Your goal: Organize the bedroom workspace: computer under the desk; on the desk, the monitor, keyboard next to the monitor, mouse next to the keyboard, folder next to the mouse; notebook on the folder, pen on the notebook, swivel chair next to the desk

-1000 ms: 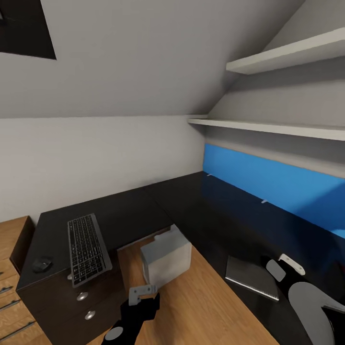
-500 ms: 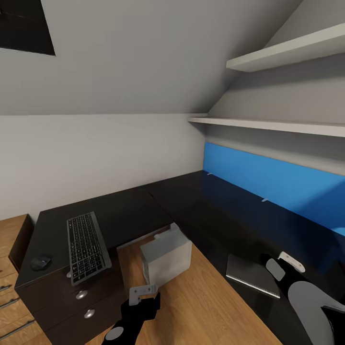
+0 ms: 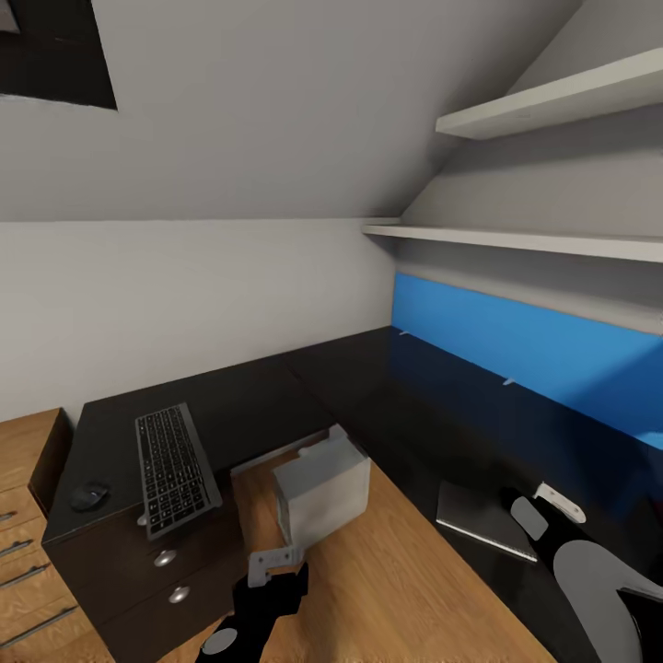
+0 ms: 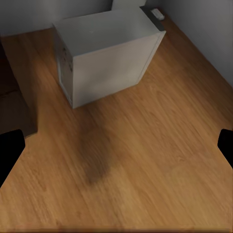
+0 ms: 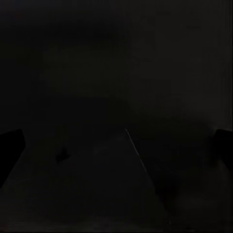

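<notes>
The black L-shaped desk [image 3: 368, 387] fills the room's corner. On its left wing lie the keyboard [image 3: 175, 470] and, further left, the small black mouse [image 3: 89, 496]. The grey-white computer [image 3: 322, 493] stands on the wooden floor in the desk's inner angle; the left wrist view shows the computer [image 4: 109, 53] ahead of my left gripper. My left gripper [image 3: 273, 562] hangs open and empty over the floor in front of it. A thin grey notebook [image 3: 488, 520] lies on the right wing. Beside it, over the desk, is my right gripper [image 3: 543, 505], open.
A light wooden cabinet [image 3: 23, 525] with drawers stands left of the desk. The desk's drawers carry silver knobs [image 3: 166, 558]. A blue back panel [image 3: 525, 350] and two white shelves [image 3: 534, 244] line the right wall. Bare plank floor [image 3: 396, 589] lies between my arms.
The whole picture has shifted slightly to the right, so the camera has moved. Both arms and the things on the desk keep their places.
</notes>
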